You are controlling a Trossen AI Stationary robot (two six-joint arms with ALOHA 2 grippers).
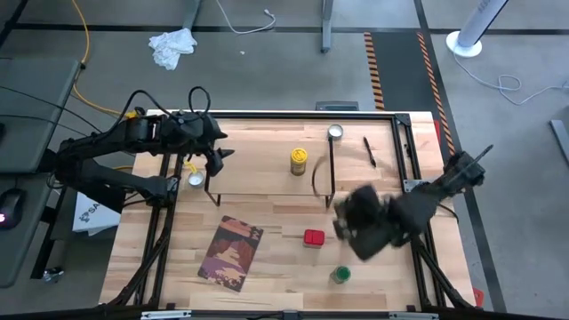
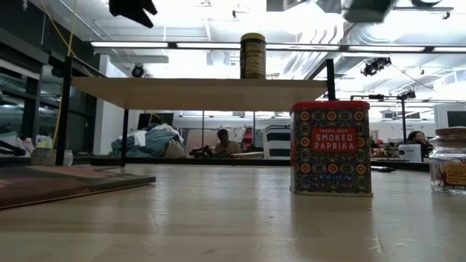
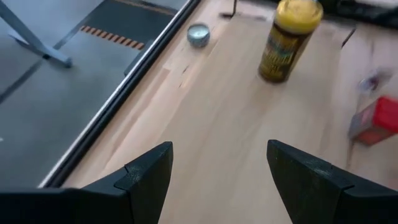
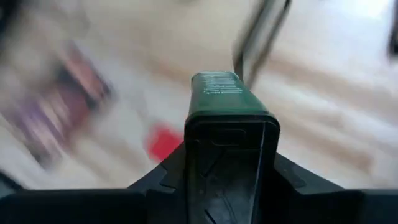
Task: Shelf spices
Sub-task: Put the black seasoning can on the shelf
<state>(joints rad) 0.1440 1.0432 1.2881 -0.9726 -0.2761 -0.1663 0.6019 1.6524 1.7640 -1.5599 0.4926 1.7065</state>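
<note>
The shelf [image 1: 258,164] is a pale board on thin black legs; in the low view [image 2: 196,93] it stands above the tabletop. The yellow-topped jar [image 1: 299,160] stands upright on it. The red box [image 1: 313,237] and the green-topped jar [image 1: 340,275] stand on the table in front of the shelf. My right gripper [image 1: 354,227] is above the table, right of the red box, shut on a dark green tin [image 4: 231,118]. My left gripper [image 1: 218,153] is open and empty over the shelf's left end [image 3: 217,155]. My right gripper pinches the dark tin between its two fingers, one on each side of the tin's upper part [image 4: 231,155]. The tin lies along the fingers, and its bottom end [image 4: 214,84] sticks out ahead of them. It is lifted clear of the table.
A brown-and-maroon book [image 1: 231,252] lies near the table's front left. A small round silvery container [image 1: 335,132] and a dark pen [image 1: 369,151] lie at the far right. Another small round container [image 1: 195,180] sits by the shelf's left legs.
</note>
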